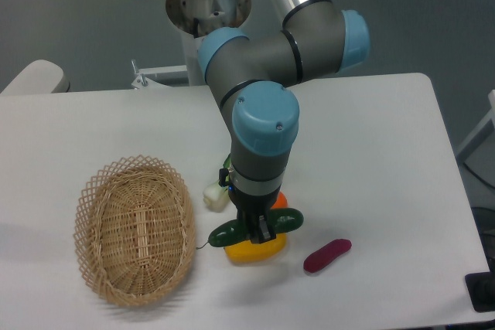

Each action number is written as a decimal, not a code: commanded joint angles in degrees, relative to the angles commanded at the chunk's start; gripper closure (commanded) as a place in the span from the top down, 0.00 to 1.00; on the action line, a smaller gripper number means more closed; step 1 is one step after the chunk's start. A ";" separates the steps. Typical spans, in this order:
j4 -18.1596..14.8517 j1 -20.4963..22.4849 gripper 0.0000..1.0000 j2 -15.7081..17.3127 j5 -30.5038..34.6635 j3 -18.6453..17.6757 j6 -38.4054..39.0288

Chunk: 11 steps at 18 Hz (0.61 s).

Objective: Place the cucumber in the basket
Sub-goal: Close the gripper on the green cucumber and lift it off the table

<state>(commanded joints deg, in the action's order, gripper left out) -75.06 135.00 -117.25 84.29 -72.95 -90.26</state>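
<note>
Camera view: we saw the gripper [261,229] raised with the cucumber [232,232], its jaws seemingly closed around the middle.
Cucumber: it hung above the yellow vegetable [251,251], just right of the basket [93,191].
Neighbours: the orange piece [278,200] and bok choy [216,195] crowded close; the purple vegetable [327,255] lay apart.
Risk: we judged the glossy skin might slip in the grip.

The basket [135,229] lies left of the cucumber [259,226]; the oblong vegetable [327,255] lies right.
</note>
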 joint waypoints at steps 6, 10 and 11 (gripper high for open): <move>0.17 0.09 0.28 0.44 -0.09 -0.44 0.00; 0.35 -0.53 0.27 0.26 -0.17 -0.79 2.45; 0.35 -1.14 0.27 0.09 0.00 -0.79 3.77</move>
<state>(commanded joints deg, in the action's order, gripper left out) -74.71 133.86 -117.16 84.29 -73.74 -86.50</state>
